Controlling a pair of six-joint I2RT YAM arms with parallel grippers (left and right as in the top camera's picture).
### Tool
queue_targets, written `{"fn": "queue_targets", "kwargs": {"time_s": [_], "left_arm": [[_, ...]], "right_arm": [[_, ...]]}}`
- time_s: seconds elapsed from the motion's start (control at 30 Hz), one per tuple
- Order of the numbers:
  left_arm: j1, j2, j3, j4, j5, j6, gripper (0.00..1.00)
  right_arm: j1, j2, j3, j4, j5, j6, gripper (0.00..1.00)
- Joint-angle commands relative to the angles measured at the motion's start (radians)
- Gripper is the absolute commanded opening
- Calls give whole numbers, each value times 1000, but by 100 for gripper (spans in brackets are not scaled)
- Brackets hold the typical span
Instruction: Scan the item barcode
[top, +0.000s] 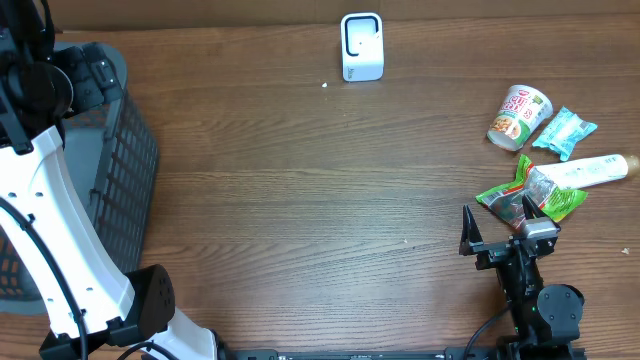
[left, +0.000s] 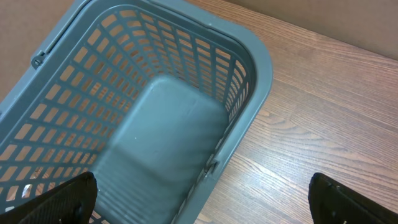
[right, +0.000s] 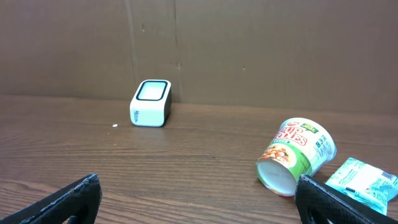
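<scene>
Quick status from my end. Both sets of jaws are spread as wide as they go and neither has hold of anything.

The right gripper (top: 498, 228) sits low in the lower right of the overhead. The green bag (top: 530, 195) lies right up against its outer finger; I can't tell if they're touching. Just above the bag is the white tube (top: 590, 171), then the teal packet (top: 564, 133), and the noodle cup (top: 519, 117) on its side in the upper right.

In the right wrist view, the fingers (right: 74, 196) frame the bottom corners. The noodle cup (right: 295, 155) shows right of centre with its round white end toward the camera, just inside the right-hand finger. The teal packet (right: 364, 180) peeks out at the lower right edge. The scanner (right: 151, 102) stands upper left of centre, close to the brown back wall and well apart from the cup.

On the overhead, the scanner (top: 361, 45) is at top centre near the table's far edge. Between it and the item pile there's a wide stretch of bare wooden table (top: 300, 200).

The left gripper (left: 202, 199) hangs above the grey basket (left: 249, 56), its fingers (left: 62, 199) at the bottom corners of that view. The basket (top: 120, 150) hugs the left edge of the overhead.
</scene>
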Motion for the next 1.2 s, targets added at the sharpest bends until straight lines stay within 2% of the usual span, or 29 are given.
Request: {"fn": "queue_targets", "kwargs": {"time_s": [0.0,0.63,0.73,0.83,0.9,1.17], "left_arm": [[-2,2,2,1,1,14,100],[-9,-27,-31,10,-9,14,100],[-12,-121,-185,74,45,7,100],[-24,-242,-425,229,143,-49,100],[-51,-401,-751,486,249,-84,100],[-178,-850,-1534,1138,281,-80,100]], "right_arm": [[-6,-12,-10,3,-5,3,100],[-6,-12,-10,3,-5,3,100],[-6,-12,-10,3,-5,3,100],[-7,-12,-10,3,-5,3,100],[-6,-12,-10,3,-5,3,100],[-6,-12,-10,3,-5,3,100]]}}
